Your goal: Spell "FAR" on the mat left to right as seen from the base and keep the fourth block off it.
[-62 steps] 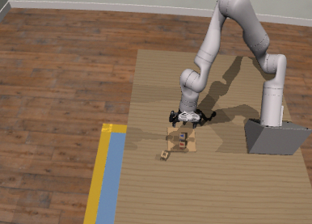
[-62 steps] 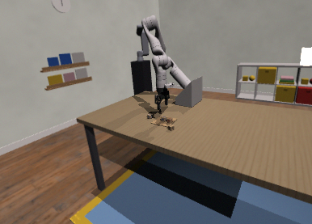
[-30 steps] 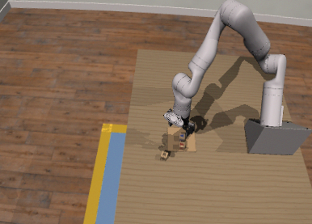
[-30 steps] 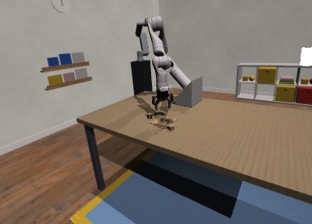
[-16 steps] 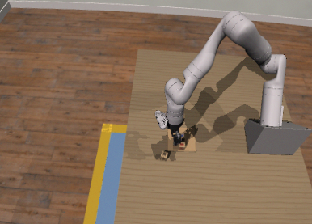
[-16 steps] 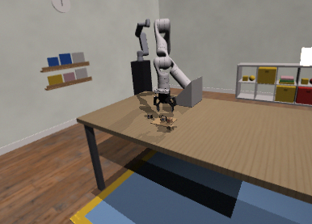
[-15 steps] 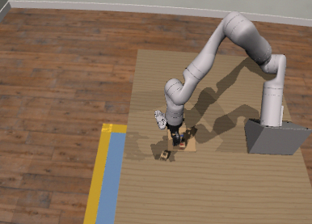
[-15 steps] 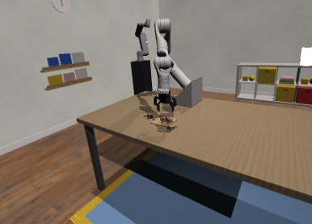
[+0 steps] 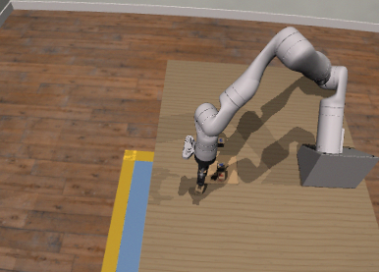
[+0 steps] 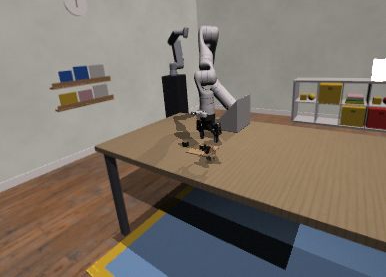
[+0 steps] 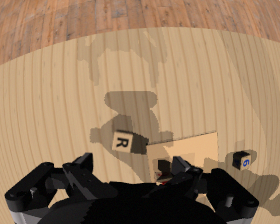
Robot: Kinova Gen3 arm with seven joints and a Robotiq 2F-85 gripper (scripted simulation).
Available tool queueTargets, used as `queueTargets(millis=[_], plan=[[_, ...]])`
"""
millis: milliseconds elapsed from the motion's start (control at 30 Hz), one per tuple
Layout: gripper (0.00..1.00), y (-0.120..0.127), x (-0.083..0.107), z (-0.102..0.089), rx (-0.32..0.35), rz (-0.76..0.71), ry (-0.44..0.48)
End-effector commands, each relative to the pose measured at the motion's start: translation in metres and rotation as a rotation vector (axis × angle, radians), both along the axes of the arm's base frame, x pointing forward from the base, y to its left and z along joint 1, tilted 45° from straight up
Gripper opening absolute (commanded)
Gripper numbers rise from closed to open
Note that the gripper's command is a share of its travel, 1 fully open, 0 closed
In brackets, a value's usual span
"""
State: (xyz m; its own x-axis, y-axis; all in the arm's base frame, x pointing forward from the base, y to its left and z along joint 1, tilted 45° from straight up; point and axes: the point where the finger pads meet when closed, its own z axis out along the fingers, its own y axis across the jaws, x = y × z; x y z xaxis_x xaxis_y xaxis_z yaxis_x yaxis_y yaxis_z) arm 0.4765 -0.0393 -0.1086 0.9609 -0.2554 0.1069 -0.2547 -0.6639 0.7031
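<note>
Gripper (image 11: pixel 134 181) fully spread, nothing between the fingers; hanging low over the wooden table (image 10: pixel 310 177), fingers pointed down at the near edge of the tan mat (image 11: pixel 199 147).

R block (image 11: pixel 123 141) just ahead of the gripper in wrist view, on bare table beside the mat, apart from the fingers. White top face, black R; letter lying turned sideways in that view, not upright. Block cube-shaped, no long axis to note.

One further block (image 11: pixel 241 160) off to the right in wrist view, dark side face, blue mark on its lit face; it looks like a 6. In top view a block (image 9: pixel 221 168) on the mat just beside the gripper, letters too small to read. Mat about square.

Arm's grey pedestal (image 9: pixel 360 171) at table's far side from the mat.

Room: wood-plank floor (image 9: pixel 64 90), blue rug with yellow border (image 9: pixel 137 213) beside the table, pale walls, round wall clock (image 10: pixel 75 3), two wall shelves (image 10: pixel 82 101) with coloured boxes, white cubby shelf unit (image 10: pixel 332 81) holding yellow and red bins.
</note>
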Motion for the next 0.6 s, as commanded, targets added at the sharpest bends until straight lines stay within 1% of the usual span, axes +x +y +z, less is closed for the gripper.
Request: queueTargets(millis=[0,133,300,500,533,567], plan=[[1.00,0.0054,0.0029,-0.0057,-0.013,-0.036,-0.041],[1.00,0.0072,0.0043,-0.0074,-0.012,-0.040,-0.048],[1.00,0.0105,0.0068,-0.0104,-0.013,-0.068,-0.080],[1.00,0.0103,0.0062,-0.0109,-0.014,-0.076,-0.086],[0.48,0.0103,0.0062,-0.0109,-0.014,-0.076,-0.086],[0.48,0.0103,0.0062,-0.0109,-0.014,-0.076,-0.086]])
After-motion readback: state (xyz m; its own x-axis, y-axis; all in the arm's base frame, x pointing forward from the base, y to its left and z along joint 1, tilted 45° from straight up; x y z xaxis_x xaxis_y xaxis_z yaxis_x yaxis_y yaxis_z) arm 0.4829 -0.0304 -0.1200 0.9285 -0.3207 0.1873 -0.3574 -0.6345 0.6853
